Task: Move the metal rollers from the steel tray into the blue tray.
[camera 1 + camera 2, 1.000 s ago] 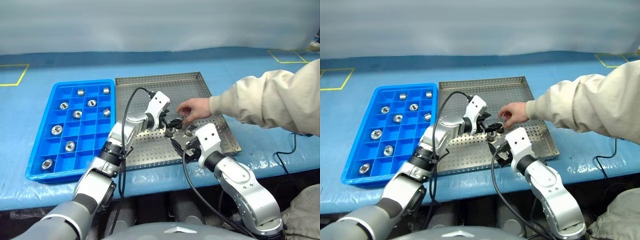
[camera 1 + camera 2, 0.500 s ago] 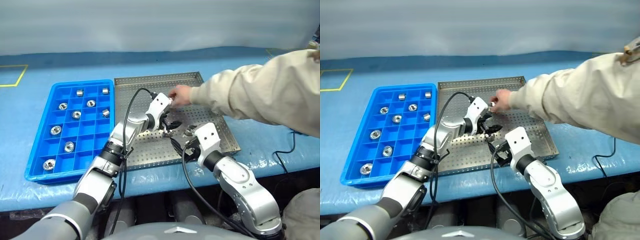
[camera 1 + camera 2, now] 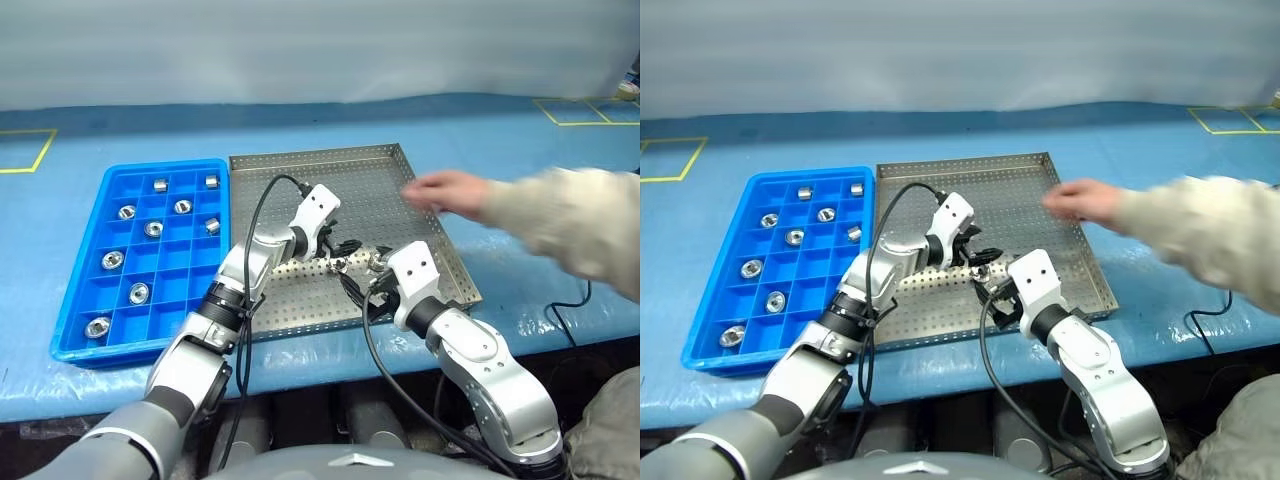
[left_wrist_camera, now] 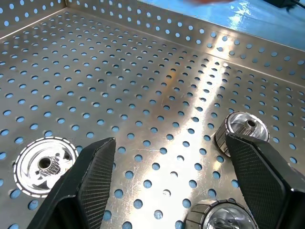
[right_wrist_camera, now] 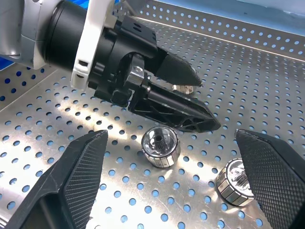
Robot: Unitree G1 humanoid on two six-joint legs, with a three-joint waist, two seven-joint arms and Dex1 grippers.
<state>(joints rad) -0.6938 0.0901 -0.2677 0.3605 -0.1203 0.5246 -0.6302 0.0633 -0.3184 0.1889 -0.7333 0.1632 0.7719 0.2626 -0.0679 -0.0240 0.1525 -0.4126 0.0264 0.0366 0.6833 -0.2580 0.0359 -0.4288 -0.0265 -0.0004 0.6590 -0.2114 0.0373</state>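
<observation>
Both grippers are hovering low over the steel tray (image 3: 300, 300), prob. lining up a pick. The left gripper (image 4: 176, 191) is standing part open w/ nothing held: one metal roller (image 4: 239, 134) is lying just inside its one finger, another (image 4: 217, 220) is sitting betw. the jaws near their base, a third (image 4: 44, 166) is lying just outside the other finger. The right gripper (image 5: 171, 183) is spread fully, empty, w/ two rollers (image 5: 161, 146) betw. its jaws. The rollers are lying w/ axes tilted, bores facing up toward the cams. A person's hand (image 3: 445, 192) is drawing away over the tray's right side. The blue tray (image 3: 75, 300) is already holding several rollers, one per cell.
</observation>
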